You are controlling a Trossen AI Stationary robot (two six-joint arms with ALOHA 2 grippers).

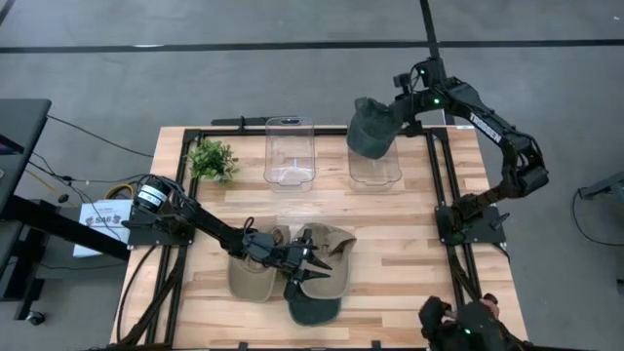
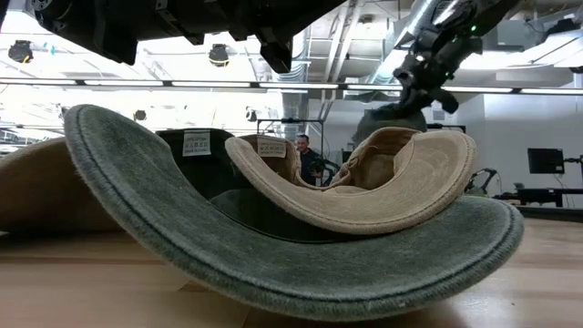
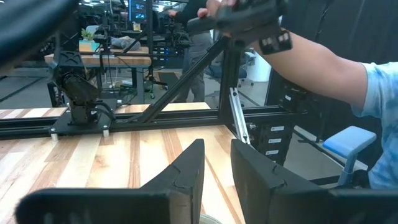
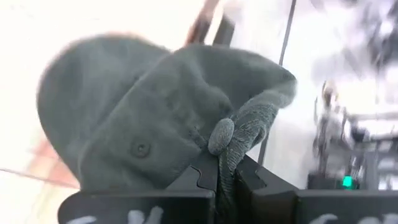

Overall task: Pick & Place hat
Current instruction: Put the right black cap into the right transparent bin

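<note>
My right gripper point(image 1: 395, 115) is shut on a grey-green hat point(image 1: 371, 133), which hangs over the right clear bin point(image 1: 375, 168) at the table's far side. On the table near the front lie two tan hats point(image 1: 255, 275) point(image 1: 330, 246) and another grey-green hat point(image 1: 314, 308). In the low view the tan hat point(image 2: 392, 196) rests on the grey-green hat's upturned brim point(image 2: 273, 269). My left gripper point(image 1: 312, 270) is open and hovers just above these hats, touching nothing. My right gripper pinches a fold of the grey-green hat's crown between its two fingers. The hat's brim point(image 4: 137, 118) hangs beyond the fingers, lifted clear, over the right bin.
A second clear bin point(image 1: 290, 151) stands left of the first. A small green plant point(image 1: 212, 159) sits at the far left. A black frame point(image 1: 439, 185) runs along the table's edges. A person's arm point(image 3: 323, 68) shows beyond the table's edge in the left wrist view.
</note>
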